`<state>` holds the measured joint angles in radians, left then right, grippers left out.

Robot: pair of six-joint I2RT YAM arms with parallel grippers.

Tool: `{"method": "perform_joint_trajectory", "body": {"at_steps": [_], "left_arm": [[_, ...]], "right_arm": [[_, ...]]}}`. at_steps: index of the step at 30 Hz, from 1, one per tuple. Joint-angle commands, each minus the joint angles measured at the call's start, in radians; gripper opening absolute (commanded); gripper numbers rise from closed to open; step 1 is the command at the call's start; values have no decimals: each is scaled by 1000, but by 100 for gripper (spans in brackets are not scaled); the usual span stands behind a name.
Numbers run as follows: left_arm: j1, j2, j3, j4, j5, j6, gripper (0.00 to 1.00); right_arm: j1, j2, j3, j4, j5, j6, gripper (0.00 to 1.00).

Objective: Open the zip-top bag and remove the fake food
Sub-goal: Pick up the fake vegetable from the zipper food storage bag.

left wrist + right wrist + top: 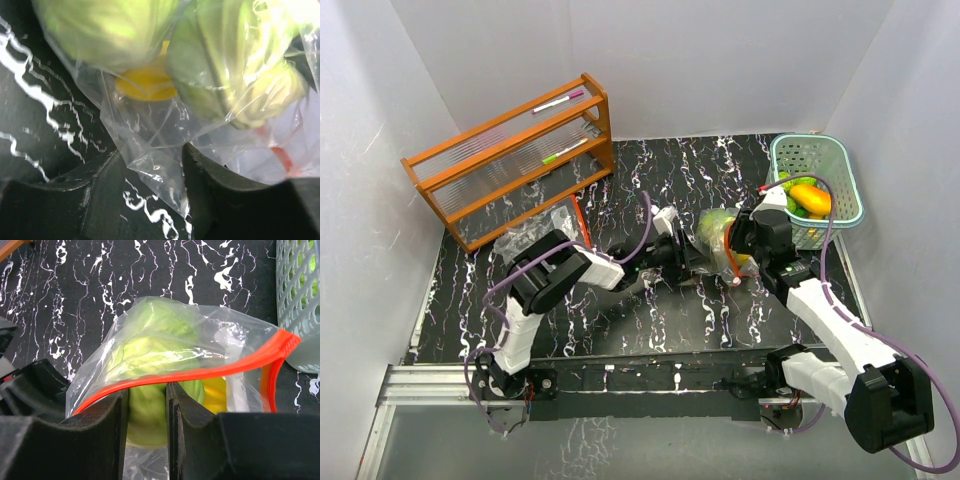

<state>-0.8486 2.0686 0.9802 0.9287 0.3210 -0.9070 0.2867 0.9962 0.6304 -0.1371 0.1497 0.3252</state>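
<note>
Clear crinkly zip-top bag [235, 337] | orange seal [200, 373] | rounded green fake food [150, 347]

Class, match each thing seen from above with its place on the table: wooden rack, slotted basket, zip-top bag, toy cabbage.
Things:
1. wooden rack
2. slotted basket
3. zip-top bag
4. toy cabbage

Places:
A. inside clear plastic
B. back right corner
C. centre
D. back left

Pairs: 1-D, 2-B, 3-C, 4-A.
</note>
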Motion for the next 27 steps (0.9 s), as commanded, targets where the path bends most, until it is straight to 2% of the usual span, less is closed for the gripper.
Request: {"method": "perform_joint_trajectory", "body": {"at_steps": [1,3,9,14,19,27], "left_arm": [[-8,41,87,69,22,-25,30],[-6,46,107,54,15,-20,0],[76,-27,40,60,-47,-26,0],[193,-83,-26,51,-53,-29,0],[260,-145,-54,2,-74,8,0],[294,-261,-133,-59,-102,65,0]], "right_arm": [[-7,-19,67,55,-25,22,8],[-8,-27,70,44,-29,12,8],[-12,-28,109,-13,-73,-30,7],[-13,3,178,-64,-219,-71,8],[-13,59,246,-139,-384,-102,8],[-32,47,328,-76,-251,-61,8]]}}
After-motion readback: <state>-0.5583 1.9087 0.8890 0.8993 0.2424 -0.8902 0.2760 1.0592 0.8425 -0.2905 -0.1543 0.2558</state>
